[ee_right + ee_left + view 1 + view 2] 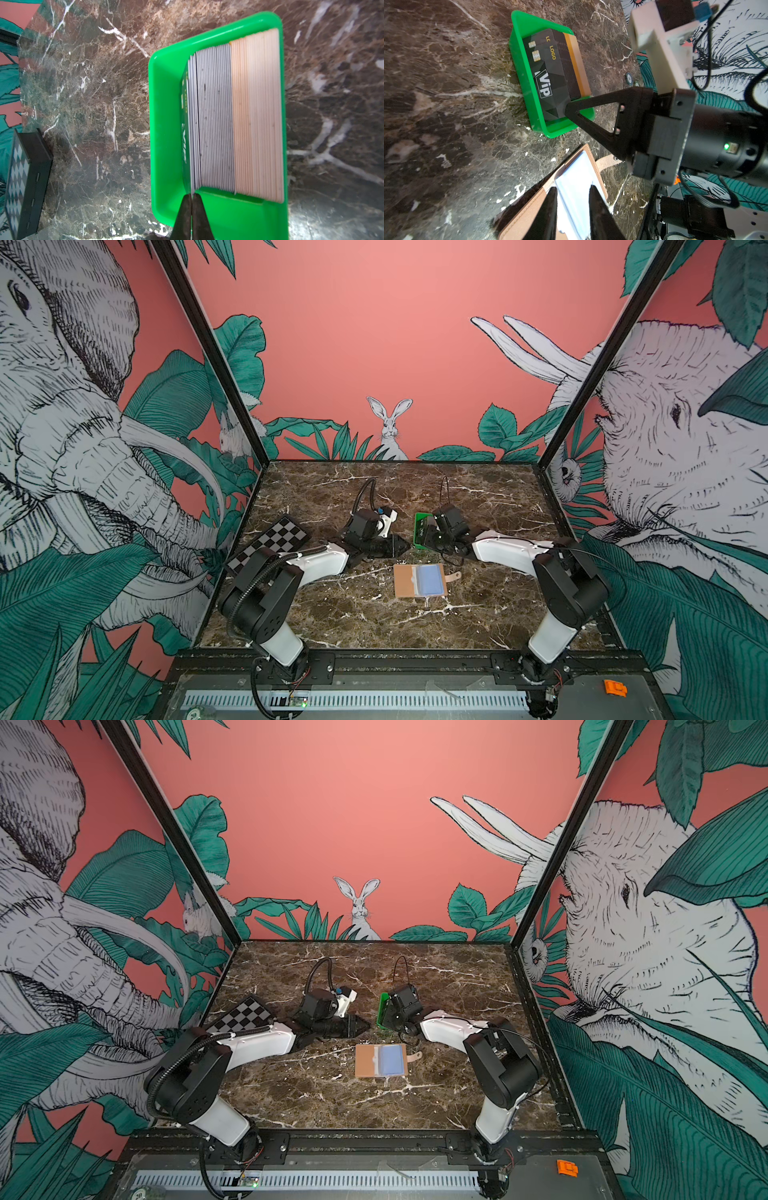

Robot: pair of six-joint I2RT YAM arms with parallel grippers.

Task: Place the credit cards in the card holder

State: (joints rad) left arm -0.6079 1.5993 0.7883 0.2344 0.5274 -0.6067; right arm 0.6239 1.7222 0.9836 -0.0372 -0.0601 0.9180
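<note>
At the near end of the green tray [166, 124], my right pincer [192, 197] is pinched tight on the end of the front card [550, 91], the black one, which stands on edge with its long side running straight away from my fingertips. Back toward my base the card holder [405, 580] lies open and flat, a blue card [430, 578] in it. My left pincer [573, 207], part open and empty, hovers right over it.

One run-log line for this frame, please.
right claw: shut at front of credit cards in green tray | left claw: open near card holder | light blue card: in card holder
</note>
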